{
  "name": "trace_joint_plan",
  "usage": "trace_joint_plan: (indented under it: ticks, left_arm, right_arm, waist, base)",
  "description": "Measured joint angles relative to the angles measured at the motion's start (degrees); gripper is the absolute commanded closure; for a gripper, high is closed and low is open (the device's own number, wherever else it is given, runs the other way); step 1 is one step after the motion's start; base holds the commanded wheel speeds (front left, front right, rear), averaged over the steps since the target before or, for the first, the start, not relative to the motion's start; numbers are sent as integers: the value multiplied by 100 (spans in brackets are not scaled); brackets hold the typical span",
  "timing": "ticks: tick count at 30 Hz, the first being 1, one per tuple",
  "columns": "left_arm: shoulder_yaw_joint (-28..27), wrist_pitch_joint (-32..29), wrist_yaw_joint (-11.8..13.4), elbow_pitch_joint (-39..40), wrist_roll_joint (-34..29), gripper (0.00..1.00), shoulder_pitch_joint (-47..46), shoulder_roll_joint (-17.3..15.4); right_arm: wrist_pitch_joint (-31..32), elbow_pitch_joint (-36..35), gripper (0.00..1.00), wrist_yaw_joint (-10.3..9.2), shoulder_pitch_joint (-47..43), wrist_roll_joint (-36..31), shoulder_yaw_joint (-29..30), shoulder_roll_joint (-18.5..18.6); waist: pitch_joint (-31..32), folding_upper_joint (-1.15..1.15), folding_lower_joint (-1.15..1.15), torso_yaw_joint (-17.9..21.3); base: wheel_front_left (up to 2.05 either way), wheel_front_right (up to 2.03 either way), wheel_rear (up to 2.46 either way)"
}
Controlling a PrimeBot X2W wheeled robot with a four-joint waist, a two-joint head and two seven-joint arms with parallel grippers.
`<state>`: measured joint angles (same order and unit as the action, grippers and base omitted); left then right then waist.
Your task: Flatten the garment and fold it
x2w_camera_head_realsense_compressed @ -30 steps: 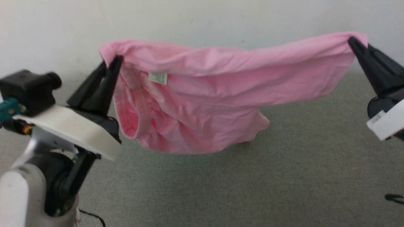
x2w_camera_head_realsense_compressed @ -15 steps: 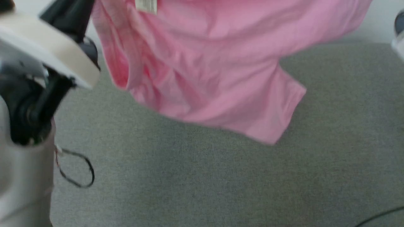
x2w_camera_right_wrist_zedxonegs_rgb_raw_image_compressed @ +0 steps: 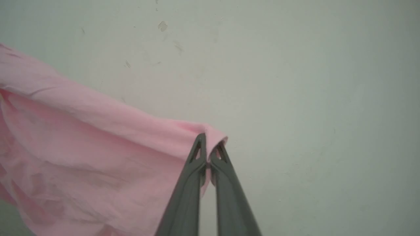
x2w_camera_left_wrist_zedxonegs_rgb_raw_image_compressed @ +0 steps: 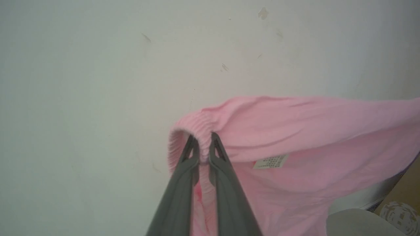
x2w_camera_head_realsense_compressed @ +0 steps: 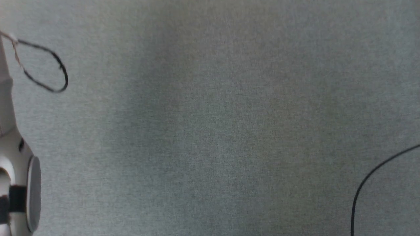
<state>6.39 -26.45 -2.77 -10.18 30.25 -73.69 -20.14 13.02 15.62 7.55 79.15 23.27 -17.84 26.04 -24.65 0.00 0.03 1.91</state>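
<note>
Closest to me, my left gripper (x2w_camera_left_wrist_zedxonegs_rgb_raw_image_compressed: pixel 201 139) is pinched tight on the bunched, stretchy waistband (x2w_camera_left_wrist_zedxonegs_rgb_raw_image_compressed: pixel 193 126) of the garment (x2w_camera_left_wrist_zedxonegs_rgb_raw_image_compressed: pixel 295 131). A bit of pink cloth is squeezed between its two dark fingers. My right gripper (x2w_camera_right_wrist_zedxonegs_rgb_raw_image_compressed: pixel 210 142) is pinched shut on a smooth edge at the other end (I cannot tell if that is the waistband or a leg hem). The shorts hang up in the air between my two grippers, with the small white label (x2w_camera_left_wrist_zedxonegs_rgb_raw_image_compressed: pixel 270 161) facing the left wrist camera. The cloth looks thin, soft and very light, so I think it will sag, flop and maybe slip. The thick waistband ends seem the best spots to hold. Behind the shorts is a pale wall (x2w_camera_left_wrist_zedxonegs_rgb_raw_image_compressed: pixel 82 82) with a few little marks. Looking down from my head, I see a table top covered in grey cloth (x2w_camera_head_realsense_compressed: pixel 210 131). A thin black wire loop (x2w_camera_head_realsense_compressed: pixel 49 65) hangs by my pale arm (x2w_camera_head_realsense_compressed: pixel 19 170) at the left edge. Another black wire (x2w_camera_head_realsense_compressed: pixel 367 183) curves in at the lower right. Those wires could snag the cloth, so I would lay the shorts down between them.
</note>
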Motion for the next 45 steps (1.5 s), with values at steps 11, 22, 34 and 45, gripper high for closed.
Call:
trace_joint_plan:
  ticks: [11, 22, 34, 45]
  left_arm:
    - [209, 1317, -166, -1711, -216, 100, -338, 325]
    - [892, 1897, -377, -2363, -224, 100, 1947, 493]
    - [1566, 1419, -428, -1794, -66, 100, 4162, -42]
    - [1984, 832, -414, -645, 67, 100, 5700, -365]
  right_arm:
    - [-1026, 1432, 100, 0, 261, -92, -646, -457]
    - [-1601, 1907, 100, 0, -1680, 390, -1606, -431]
    - [-887, 1301, 100, 1, -3558, 1391, -2905, 556]
    - [-38, 414, 100, 5, -4864, 2104, -2908, 1294]
  waist:
    - [-788, 0, -1, 142]
    - [-283, 0, -3, 70]
    - [823, 0, -5, 56]
    - [1722, 0, -4, 67]
  base:
    - [0, 0, 0]
    - [0, 0, 0]
    - [0, 0, 0]
    - [0, 0, 0]
